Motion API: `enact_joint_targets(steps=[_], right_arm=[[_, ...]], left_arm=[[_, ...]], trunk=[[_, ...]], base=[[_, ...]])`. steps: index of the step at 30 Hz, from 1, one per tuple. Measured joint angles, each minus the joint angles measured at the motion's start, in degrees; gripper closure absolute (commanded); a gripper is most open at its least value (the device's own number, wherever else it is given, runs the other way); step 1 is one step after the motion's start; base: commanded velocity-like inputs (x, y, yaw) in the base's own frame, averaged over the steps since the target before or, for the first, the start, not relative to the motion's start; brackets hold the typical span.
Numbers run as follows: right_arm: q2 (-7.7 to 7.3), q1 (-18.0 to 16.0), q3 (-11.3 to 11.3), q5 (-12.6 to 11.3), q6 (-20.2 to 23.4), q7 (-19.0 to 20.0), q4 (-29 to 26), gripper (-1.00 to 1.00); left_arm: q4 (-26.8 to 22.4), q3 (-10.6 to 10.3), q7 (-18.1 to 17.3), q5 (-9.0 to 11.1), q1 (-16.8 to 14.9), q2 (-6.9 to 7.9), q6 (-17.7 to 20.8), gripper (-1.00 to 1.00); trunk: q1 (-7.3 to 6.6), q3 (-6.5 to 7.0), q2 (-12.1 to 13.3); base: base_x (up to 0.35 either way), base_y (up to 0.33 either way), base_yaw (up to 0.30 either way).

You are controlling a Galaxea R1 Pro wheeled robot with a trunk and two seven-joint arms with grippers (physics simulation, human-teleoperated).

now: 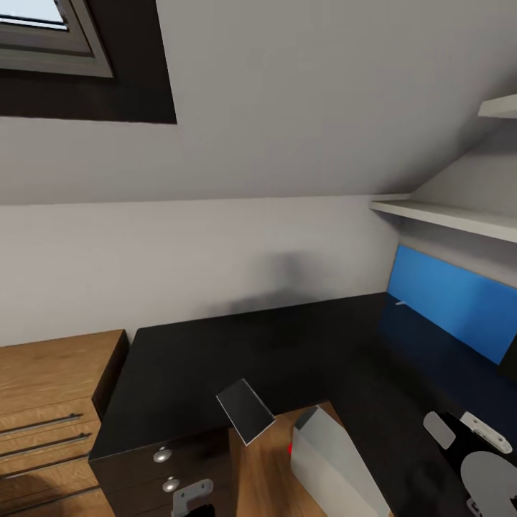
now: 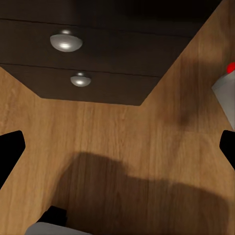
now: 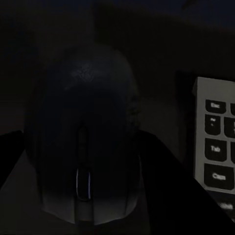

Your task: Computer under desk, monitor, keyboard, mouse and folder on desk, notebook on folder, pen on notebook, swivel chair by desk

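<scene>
- Two round silver knobs (image 2: pixel 66 41) sit one behind the other on the black drawer unit (image 2: pixel 98 63) that your left wrist camera looks at; this unit stands on the light wood floor (image 2: pixel 122 142).
- Your left gripper (image 2: pixel 117 147) has its fingers wide apart, one dark fingertip (image 2: pixel 11 149) at each edge of that view, and nothing is between them.
- Beside the drawer unit, the grey corner of the computer (image 2: pixel 225 90) with its red dot shows on the floor.
- From the head camera you see the desk (image 1: pixel 237 345), an L-shaped glossy black top against the pale sloped wall.
- The computer (image 1: pixel 327 456) stands on the floor in the inner corner of the desk, just beside the desk edge.
- The notebook (image 1: pixel 245 411), a small dark rectangle with a pale edge, lies at the front edge of the desk and hangs partly over the floor.
- A blue wall panel (image 1: pixel 449 305) runs behind the right wing of the desk, under white shelves (image 1: pixel 445 215).
- A light-wood drawer chest (image 1: pixel 50 402) stands just beside the left end of the desk.
- Your right wrist camera is very dark: the mouse (image 3: pixel 88 142) lies on the desk top, close in front of it, and the keyboard (image 3: pixel 215 147) lies just beside the mouse.
- For your right gripper, I cannot tell how far the fingers are apart, or if they touch the mouse.
</scene>
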Motion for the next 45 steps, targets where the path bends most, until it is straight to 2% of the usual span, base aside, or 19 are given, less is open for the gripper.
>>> enact_joint_targets(steps=[7, 11, 12, 33, 45], right_arm=[[-0.05, 0.0, -0.5, -0.2, -0.7, 0.0, 0.0, 1.0], [-0.09, 0.0, -3.8, 0.0, -2.1, -0.1, 0.2, 1.0], [-0.09, 0.0, -4.0, 0.0, -2.1, -0.1, 0.1, 1.0], [-0.09, 0.0, -4.5, 0.0, -2.4, -0.1, 0.1, 1.0], [-0.08, 0.0, -4.4, 0.1, -2.4, -0.1, 0.1, 1.0]], left_arm=[[0.0, 0.0, -0.1, 0.0, 0.0, -0.04, -0.1, -1.0], [0.0, 0.0, -0.1, 0.0, 0.0, -0.04, -0.1, -1.0], [0.0, 0.0, -0.1, 0.0, 0.0, -0.05, -0.1, -1.0], [0.0, 0.0, -0.1, 0.0, 0.0, -0.04, -0.1, -1.0], [0.0, -0.1, -0.2, 0.1, 0.0, -0.05, 0.0, -1.0]], trunk=[[1.54, -1.26, -2.8], [2.42, -1.98, -4.4], [2.64, -2.16, -4.8], [7.25, -5.94, -13.3], [7.26, -5.94, -13.3]], base=[[0.0, 0.0, 0.0], [0.0, 0.0, 0.0], [0.0, 0.0, 0.0], [0.0, 0.0, 0.0], [0.0, 0.0, 0.0]])
